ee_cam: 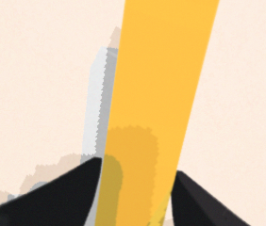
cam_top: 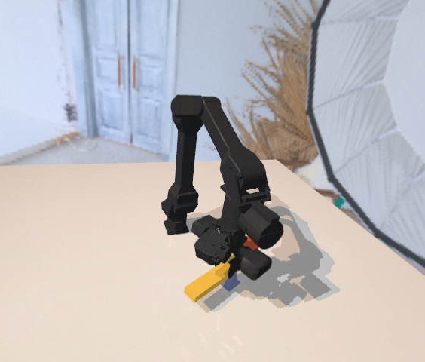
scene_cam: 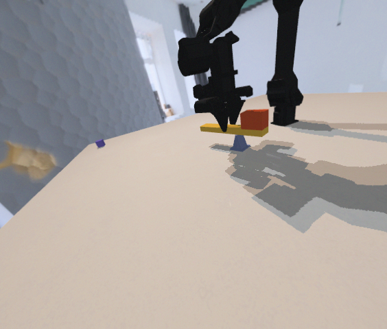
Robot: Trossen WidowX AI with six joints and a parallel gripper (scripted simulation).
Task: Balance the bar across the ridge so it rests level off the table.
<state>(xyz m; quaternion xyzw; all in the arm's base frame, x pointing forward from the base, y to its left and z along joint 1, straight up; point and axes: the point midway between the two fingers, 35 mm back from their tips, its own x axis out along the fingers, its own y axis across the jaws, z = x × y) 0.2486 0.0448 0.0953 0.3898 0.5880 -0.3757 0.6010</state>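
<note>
Yellow flat rectangular bar (scene_cam: 210, 128) lies across the small blue wedge-shaped ridge (scene_cam: 239, 143), near the black arm's base on the beige table (scene_cam: 151, 229). From the exterior view the bar looks close to level, with both ends off the table surface and its shadow falling below it. An orange-red cube (scene_cam: 254, 119) sits on top of the bar at the end nearer the arm's base; the ridge stands under the bar between that cube and the bare end, closer to the cube. The black parallel-jaw gripper (scene_cam: 227, 124) points straight down onto the bar on the bare-end side of the ridge, just beside the cube. In the wrist view the bar (ee_cam: 157, 94) runs up the frame between the two dark fingers: one finger's edge meets the bar's side, while the other finger stands off it by a thin sliver. The jaws are set a little wider than the bar, partly open around it and not pinching it, so the gripper has hold of nothing. From the top view the bar (cam_top: 205, 281) sticks out from under the wrist toward the camera, the ridge (cam_top: 231, 283) shows just beneath it, and only a corner of the cube (cam_top: 250, 243) shows behind the gripper body. A tiny purple cube (scene_cam: 100, 143) sits well apart at the table's far edge.
</note>
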